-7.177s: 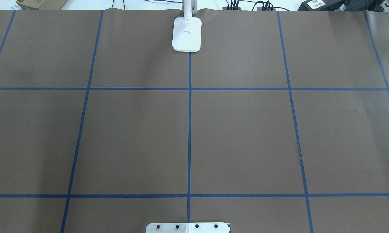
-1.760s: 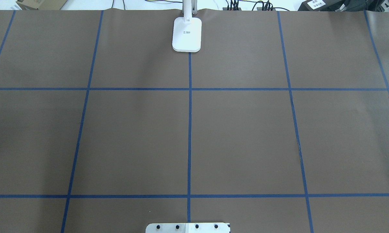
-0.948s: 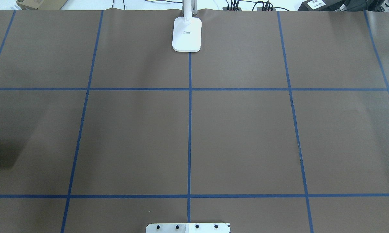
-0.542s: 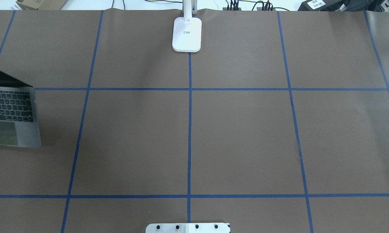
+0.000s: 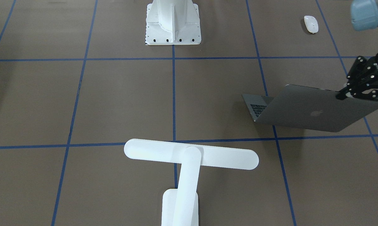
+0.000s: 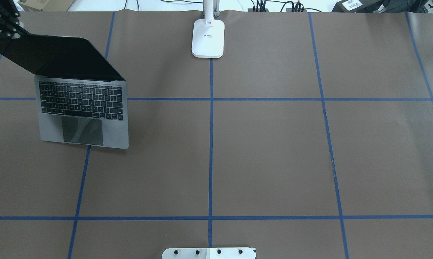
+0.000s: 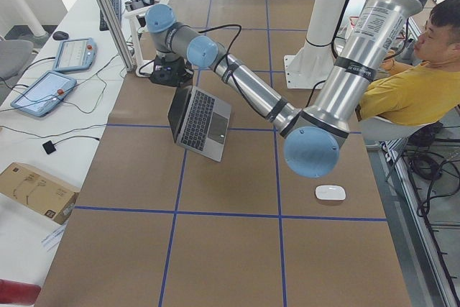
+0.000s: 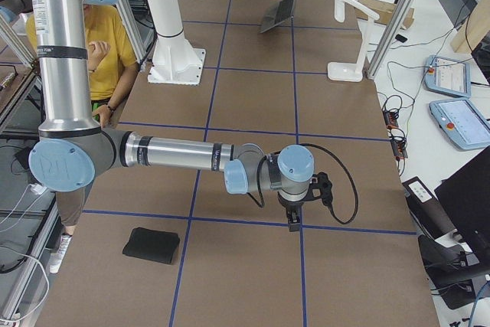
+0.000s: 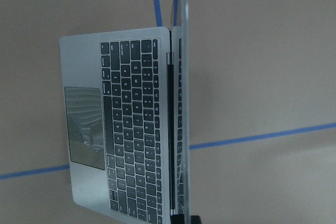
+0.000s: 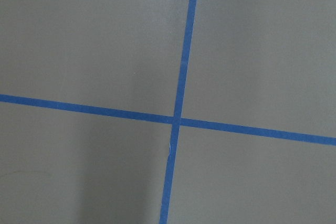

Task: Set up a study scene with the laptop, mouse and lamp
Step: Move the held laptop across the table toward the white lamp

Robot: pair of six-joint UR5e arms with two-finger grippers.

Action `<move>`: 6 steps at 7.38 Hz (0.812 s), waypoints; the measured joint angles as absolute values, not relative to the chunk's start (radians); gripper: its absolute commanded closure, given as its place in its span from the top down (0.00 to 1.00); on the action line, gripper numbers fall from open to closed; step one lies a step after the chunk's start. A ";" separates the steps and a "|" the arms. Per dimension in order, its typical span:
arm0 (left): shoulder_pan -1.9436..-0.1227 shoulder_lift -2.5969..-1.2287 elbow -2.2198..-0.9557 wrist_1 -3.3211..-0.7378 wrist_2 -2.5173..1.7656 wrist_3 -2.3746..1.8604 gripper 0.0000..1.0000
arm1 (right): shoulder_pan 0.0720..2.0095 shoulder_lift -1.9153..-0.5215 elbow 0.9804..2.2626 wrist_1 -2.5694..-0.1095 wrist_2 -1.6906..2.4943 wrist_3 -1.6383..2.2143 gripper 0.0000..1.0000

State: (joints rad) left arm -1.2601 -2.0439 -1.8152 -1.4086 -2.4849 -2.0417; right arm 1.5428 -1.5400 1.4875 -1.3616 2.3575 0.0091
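1. The slim space-grey metal laptop hangs open over the robot's left side of the brown, blue-taped table.
2. The left gripper is clamped on the lid's top edge.
3. The small glossy white oval mouse lies well apart from it, nearer the robot.
4. The white T-shaped desk lamp stands at the far edge, centre.
5. The right gripper hangs low over the table; its jaws are wide apart.

This is a robot lab. The big table is covered in brown paper with blue tape squares. A silver robot arm reaches over it. In the left side view, screen controllers lie on a white bench at 9 o'clock, and a man sits at 3 o'clock.
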 measured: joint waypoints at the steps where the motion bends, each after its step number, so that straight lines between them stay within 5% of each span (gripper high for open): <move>1: -1.206 -2.109 -1.788 -1.410 -2.454 -2.101 0.00 | 1.541 -1.540 1.486 -1.362 2.357 0.009 0.99; 6: -1.012 -2.336 -1.589 -1.585 -2.319 -2.319 0.00 | 1.523 -1.538 1.468 -1.365 2.353 0.009 0.99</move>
